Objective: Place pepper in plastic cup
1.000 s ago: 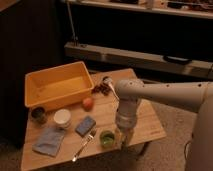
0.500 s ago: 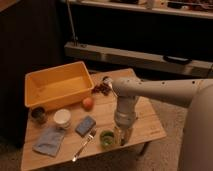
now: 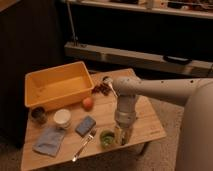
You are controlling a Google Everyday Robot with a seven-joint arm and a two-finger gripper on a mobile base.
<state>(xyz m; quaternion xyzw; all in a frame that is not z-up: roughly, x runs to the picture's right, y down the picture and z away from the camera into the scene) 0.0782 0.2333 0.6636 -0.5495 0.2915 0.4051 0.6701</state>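
The plastic cup (image 3: 107, 138) is a short translucent light-green cup near the front edge of the wooden table (image 3: 145, 120). My gripper (image 3: 121, 136) hangs from the white arm right beside the cup, on its right, low over the table. The pepper is not separately visible; something green shows at the cup, and I cannot tell whether it is the pepper or the cup itself.
A yellow bin (image 3: 57, 84) stands at the back left. An orange ball (image 3: 88, 103), a white cup (image 3: 62, 118), a small dark cup (image 3: 37, 114), a blue sponge (image 3: 85, 125), a blue cloth (image 3: 49, 140), a fork (image 3: 84, 145) and dark items (image 3: 102, 88) lie around.
The arm has barely moved and the gripper has stayed beside the green cup.
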